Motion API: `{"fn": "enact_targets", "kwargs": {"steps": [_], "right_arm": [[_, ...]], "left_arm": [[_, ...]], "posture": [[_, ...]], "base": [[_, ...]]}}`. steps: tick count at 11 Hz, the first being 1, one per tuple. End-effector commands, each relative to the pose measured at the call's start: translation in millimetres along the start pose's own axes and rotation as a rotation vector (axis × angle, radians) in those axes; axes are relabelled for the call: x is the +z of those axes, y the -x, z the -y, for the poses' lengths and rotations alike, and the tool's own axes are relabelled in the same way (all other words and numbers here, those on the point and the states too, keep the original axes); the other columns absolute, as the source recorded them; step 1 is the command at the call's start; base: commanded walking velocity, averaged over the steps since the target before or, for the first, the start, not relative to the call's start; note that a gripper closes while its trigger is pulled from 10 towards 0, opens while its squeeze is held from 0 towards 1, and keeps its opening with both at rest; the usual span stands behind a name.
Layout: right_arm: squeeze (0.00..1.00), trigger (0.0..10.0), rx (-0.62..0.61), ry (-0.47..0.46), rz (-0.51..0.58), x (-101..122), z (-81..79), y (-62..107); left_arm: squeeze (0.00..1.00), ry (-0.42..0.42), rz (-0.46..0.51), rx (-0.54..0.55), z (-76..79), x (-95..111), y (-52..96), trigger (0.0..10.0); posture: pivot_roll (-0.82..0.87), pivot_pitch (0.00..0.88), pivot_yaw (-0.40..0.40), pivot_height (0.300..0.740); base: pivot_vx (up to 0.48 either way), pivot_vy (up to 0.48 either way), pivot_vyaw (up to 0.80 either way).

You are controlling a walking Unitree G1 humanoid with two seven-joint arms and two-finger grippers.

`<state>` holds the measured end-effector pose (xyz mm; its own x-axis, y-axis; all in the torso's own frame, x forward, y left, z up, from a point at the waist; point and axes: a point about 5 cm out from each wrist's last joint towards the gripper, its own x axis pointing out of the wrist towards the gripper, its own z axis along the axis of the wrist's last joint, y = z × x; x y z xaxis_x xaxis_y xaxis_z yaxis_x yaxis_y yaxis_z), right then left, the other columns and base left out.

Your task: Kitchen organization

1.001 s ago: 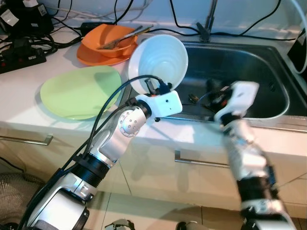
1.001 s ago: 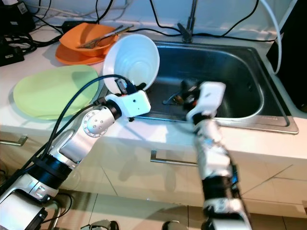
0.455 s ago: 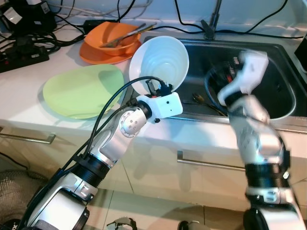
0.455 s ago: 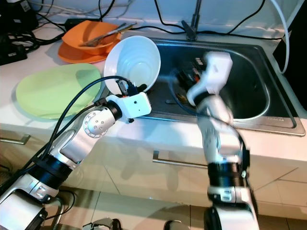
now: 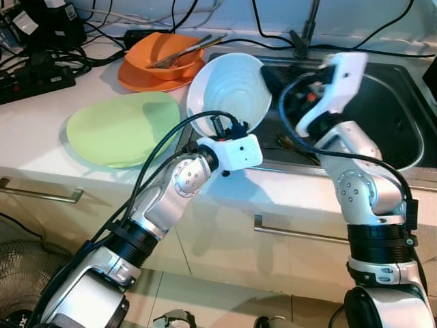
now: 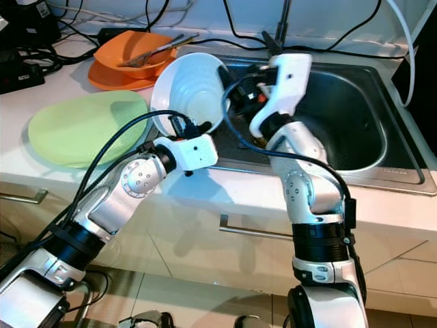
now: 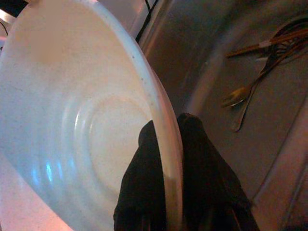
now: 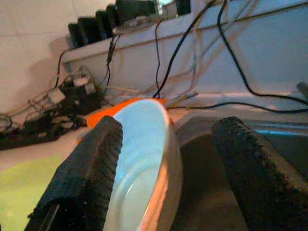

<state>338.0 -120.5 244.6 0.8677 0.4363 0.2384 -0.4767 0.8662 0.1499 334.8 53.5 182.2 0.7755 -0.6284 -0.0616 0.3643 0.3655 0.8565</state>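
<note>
- The white bowl (image 5: 226,92) is held tilted on edge above the seam where the counter (image 5: 41,147) meets the sink (image 5: 392,113), its hollow facing the robot.
- The left gripper (image 7: 166,180) pinches the bowl's lower rim, 1 black finger inside the hollow and 1 behind the wall, as the left wrist view shows plainly.
- The right gripper (image 8: 166,159) comes at the bowl from the sink side with its 2 fingers spread wide; the far rim runs between them, 1 finger on the hollow side and 1 on the back.
- The right wrist view suggests the right fingers are not yet pressing on the rim, though the angle is poor.
- The coming move likely turns on this: the rim lies edge-on between the right fingers, so closing them should take the bowl from the side opposite the left grip.
- Both arms are at the bowl; the left alone carries it.
- Counted: 1 white bowl, 1 green plate (image 5: 121,128) flat on the counter, 1 orange plate (image 5: 140,78) behind it with 1 orange bowl (image 5: 166,55) on top holding utensils, a few loose utensils (image 7: 255,82) on the sink floor, and 1 tap (image 5: 306,31).
</note>
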Motion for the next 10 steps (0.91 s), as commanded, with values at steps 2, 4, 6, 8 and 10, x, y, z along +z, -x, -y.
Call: {"fn": "enact_targets", "kwargs": {"steps": [2,4,6,8,10], "right_arm": [[0.0,10.0,0.028,0.031,0.01,9,-7.0,-1.8],[0.0,10.0,0.052,0.062,-0.022,6,-11.6,-5.9],[0.0,10.0,0.05,0.079,-0.048,2,-10.7,-8.1],[0.0,10.0,0.03,0.092,-0.068,-1,-5.6,-11.0],[0.0,10.0,-0.018,0.111,-0.093,-5,3.1,-14.0]], "left_arm": [[0.0,-0.02,-0.004,-0.034,6.6,-1,-0.1,10.0],[0.0,-0.053,-0.001,-0.029,5.7,0,-0.3,10.0],[0.0,-0.079,-0.002,-0.013,3.0,-1,0.8,10.0],[0.0,-0.086,-0.008,-0.004,2.4,-1,0.9,10.0],[0.0,-0.09,-0.003,0.007,2.6,0,0.8,10.0]], "posture": [[0.01,0.04,0.045,0.74],[0.02,0.038,0.04,0.74],[0.02,0.04,0.036,0.74],[0.03,0.042,0.032,0.74],[0.03,0.044,0.028,0.74]], "base": [[0.0,0.0,0.0],[0.0,0.0,0.0],[0.0,0.0,0.0],[0.0,0.0,0.0],[0.0,0.0,0.0]]}}
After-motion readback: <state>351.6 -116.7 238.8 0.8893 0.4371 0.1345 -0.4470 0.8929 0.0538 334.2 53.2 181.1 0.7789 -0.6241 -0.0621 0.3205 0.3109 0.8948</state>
